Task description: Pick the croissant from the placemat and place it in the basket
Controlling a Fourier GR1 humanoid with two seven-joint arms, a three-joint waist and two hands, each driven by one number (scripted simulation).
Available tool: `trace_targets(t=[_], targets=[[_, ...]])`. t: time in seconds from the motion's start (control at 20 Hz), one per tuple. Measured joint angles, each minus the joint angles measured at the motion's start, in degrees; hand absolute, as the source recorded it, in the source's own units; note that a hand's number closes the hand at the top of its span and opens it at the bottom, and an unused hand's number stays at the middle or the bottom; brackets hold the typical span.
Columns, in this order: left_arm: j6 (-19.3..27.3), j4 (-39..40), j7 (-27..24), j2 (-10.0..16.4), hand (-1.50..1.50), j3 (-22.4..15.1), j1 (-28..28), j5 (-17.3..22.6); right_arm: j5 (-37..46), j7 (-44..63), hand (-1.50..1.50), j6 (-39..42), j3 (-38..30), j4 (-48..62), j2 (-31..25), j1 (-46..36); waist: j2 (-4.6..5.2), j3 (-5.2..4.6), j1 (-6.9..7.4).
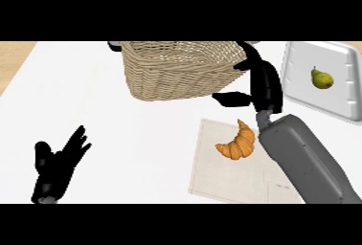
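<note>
A golden croissant (238, 142) lies on the beige placemat (212, 177), right of centre. The woven basket (180, 69) stands behind it, at the top middle. My right hand (265, 83) is open and reaches past the croissant. Its fingers stretch along the basket's right side and its thumb points left, just below the basket's lower right corner. It holds nothing. The grey right forearm (304, 160) crosses the placemat's right part and hides it. At the lower left my left hand (60, 162) rests open, fingers up.
A white tray (339, 72) with a green-yellow pear (322, 78) on it sits at the far right, close to my right hand. The counter is white, with a wooden strip showing at the top left.
</note>
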Motion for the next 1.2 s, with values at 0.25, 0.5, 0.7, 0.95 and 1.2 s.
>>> trace_targets(t=[0.25,0.5,0.7,0.95,1.2], targets=[[0.13,-0.59,-0.46,0.13,0.00,0.63,1.49,0.30,3.42,15.03,-1.50,13.85,2.01,-1.79,-7.07,-6.24,0.07,0.28,-1.22],[0.02,-1.31,-0.58,0.32,0.00,1.12,2.33,0.64,-1.52,27.96,-1.50,31.18,2.49,-6.65,-10.56,-11.63,0.29,0.47,-1.63],[0.25,-1.71,-0.25,0.19,0.00,1.37,2.88,0.82,-8.93,34.23,-1.50,41.53,1.58,-10.75,-12.19,-14.12,0.42,0.65,-2.09],[0.38,-2.47,-0.50,-0.09,0.00,1.20,3.51,0.53,-16.98,37.64,-1.50,46.90,0.67,-15.48,-15.44,-14.43,0.66,0.75,-2.26],[-0.45,-2.54,-0.94,0.19,0.00,1.54,3.27,0.55,-23.45,40.24,-1.50,48.96,-0.02,-19.56,-18.44,-14.31,1.13,0.76,-1.62]])
